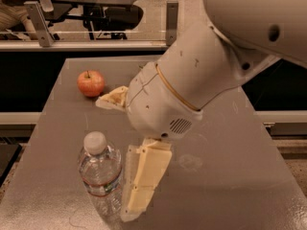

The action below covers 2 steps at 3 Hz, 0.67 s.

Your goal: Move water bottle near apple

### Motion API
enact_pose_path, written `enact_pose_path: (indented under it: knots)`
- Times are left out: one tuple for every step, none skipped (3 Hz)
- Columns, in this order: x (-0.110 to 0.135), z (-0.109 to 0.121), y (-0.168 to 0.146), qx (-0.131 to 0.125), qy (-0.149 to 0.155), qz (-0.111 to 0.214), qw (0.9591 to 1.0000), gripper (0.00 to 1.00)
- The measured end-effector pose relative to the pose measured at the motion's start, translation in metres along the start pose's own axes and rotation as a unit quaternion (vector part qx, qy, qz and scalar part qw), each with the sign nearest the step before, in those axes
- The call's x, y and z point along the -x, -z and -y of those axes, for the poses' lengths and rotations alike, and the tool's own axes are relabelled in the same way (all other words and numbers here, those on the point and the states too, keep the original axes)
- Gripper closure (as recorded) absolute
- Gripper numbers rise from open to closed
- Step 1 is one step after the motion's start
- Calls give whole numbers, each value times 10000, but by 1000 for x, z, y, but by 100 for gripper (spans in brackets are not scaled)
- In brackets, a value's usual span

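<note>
Water bottle is standing upright nearest the camera: clear ribbed plastic, white screw cap (probably light, thin-walled and slippery, so I'd be gripping mid-body near the label band). Gripper is hanging just right of the bottle, its cream fingers standing apart and holding nothing. Apple, round, smooth and red-orange, is sitting well beyond the bottle on the grey matte table.

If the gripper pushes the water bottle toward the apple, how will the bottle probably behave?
The water bottle stands upright, tall and narrow, so a high push would likely tip it. Its clear plastic wall looks thin, so it may dent when squeezed. The gripper hangs just beside it.
</note>
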State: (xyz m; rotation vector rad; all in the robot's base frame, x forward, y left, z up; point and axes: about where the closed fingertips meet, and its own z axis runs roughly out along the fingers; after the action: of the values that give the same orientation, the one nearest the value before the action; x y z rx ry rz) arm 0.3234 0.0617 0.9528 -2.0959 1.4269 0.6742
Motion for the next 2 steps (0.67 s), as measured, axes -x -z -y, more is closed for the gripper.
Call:
enact_pose_path:
  knots:
    - [6, -5, -13, 152, 68, 89, 9998, 0]
    - [10, -9, -21, 272, 62, 163, 9995, 0]
